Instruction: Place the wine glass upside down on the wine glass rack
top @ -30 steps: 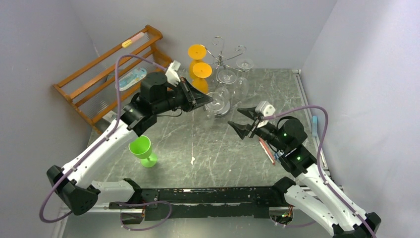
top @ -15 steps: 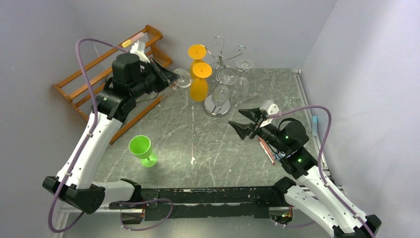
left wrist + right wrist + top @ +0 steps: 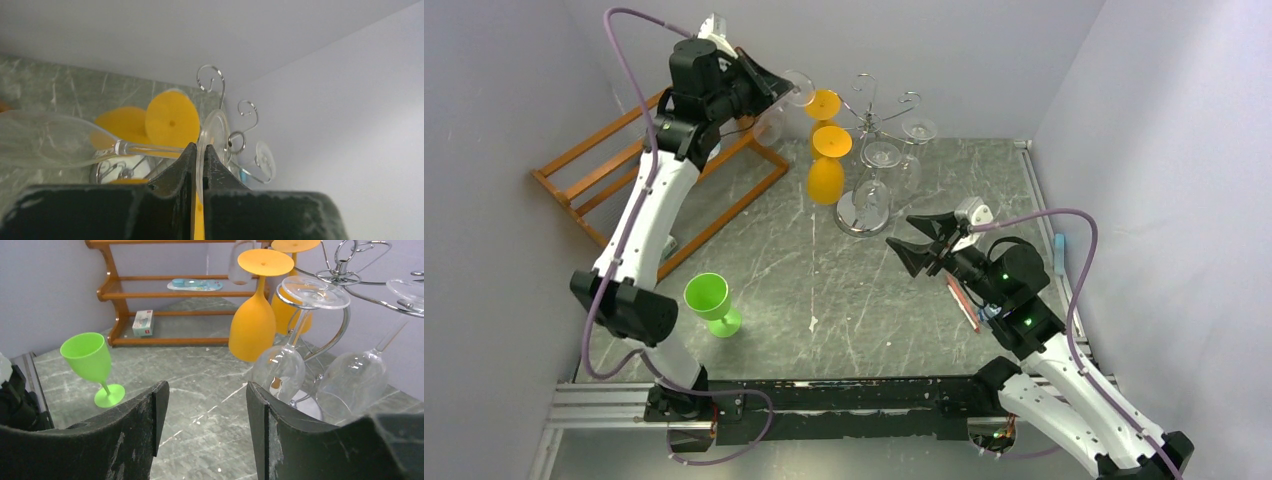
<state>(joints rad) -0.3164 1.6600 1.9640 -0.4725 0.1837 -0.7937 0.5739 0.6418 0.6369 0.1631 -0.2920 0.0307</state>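
Observation:
My left gripper (image 3: pixel 786 88) is raised high at the back and shut on the round foot of a clear wine glass (image 3: pixel 771 123). The glass lies roughly sideways, its bowl toward the wooden rack. In the left wrist view the jaws (image 3: pixel 200 147) pinch the foot disc, and the stem and bowl (image 3: pixel 45 145) run off to the left. The silver wire wine glass rack (image 3: pixel 862 216) stands just right of the glass, and its scroll arms (image 3: pixel 220 95) show beyond the foot. My right gripper (image 3: pixel 914 245) is open and empty, well above the table at the front right of the rack.
Two orange glasses (image 3: pixel 826 170) and two clear glasses (image 3: pixel 881 155) hang upside down on the silver rack. An orange wooden slatted rack (image 3: pixel 624 165) stands at the back left. A green goblet (image 3: pixel 709 298) stands upright at the front left. Walls close in behind and on both sides.
My left arm has lifted and swung back, carrying the clear glass toward the rear wall. The right arm has barely moved.

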